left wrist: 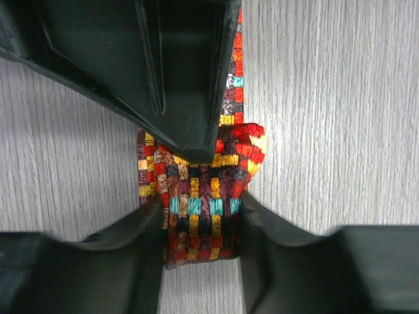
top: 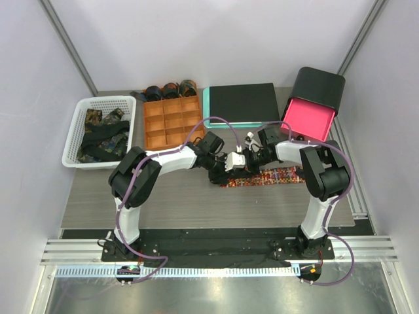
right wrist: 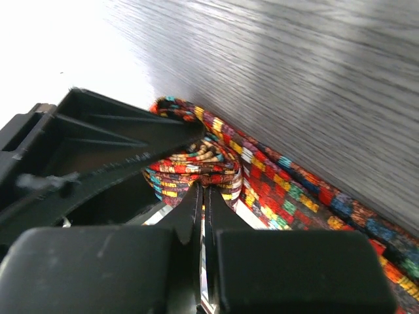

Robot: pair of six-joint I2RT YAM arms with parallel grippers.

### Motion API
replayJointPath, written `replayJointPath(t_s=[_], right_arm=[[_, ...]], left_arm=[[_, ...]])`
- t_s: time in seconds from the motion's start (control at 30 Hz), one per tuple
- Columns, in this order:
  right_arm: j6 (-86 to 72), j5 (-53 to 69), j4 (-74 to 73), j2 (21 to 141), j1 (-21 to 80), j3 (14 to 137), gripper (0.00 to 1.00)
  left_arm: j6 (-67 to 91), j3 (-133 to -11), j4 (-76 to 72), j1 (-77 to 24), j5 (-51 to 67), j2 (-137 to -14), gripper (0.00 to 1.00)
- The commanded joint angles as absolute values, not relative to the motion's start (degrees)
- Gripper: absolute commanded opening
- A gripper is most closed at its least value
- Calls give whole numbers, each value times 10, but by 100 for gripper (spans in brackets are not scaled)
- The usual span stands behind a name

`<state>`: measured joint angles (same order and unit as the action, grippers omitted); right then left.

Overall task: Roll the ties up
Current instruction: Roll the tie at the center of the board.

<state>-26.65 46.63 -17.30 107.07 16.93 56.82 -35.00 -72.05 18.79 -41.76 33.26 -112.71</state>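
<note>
On the right half of the table (top: 163,203), about midway between its near and far edges, you have the red check tie (top: 281,176) lying flat, its loose length running toward the right edge. Its left end is wound into a small coil. Your left gripper (left wrist: 200,203) clasps that coil, one finger pressed against each side. Your right gripper (right wrist: 201,190) has its fingers closed together, tips at the coil's edge; you cannot tell whether they pinch any fabric. At the far left corner, dark ties (top: 101,134) lie in the white basket (top: 75,140). Three rolled ties (top: 170,89) sit in the far row of the orange tray (top: 171,121).
</note>
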Motion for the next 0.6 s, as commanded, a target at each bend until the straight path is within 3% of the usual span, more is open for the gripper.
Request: replayJointPath(t_s=[0.0, 0.27, 0.57], right_arm=[[-228, 378, -211, 1099, 176, 577, 1], [-211, 302, -240, 1131, 176, 597, 1], [-188, 283, -258, 1135, 174, 597, 1]], left_arm=[[-352, -717, 237, -410, 305, -1127, 53], [-307, -708, 198, -400, 341, -1068, 71], [-229, -654, 105, -388, 337, -1063, 77]])
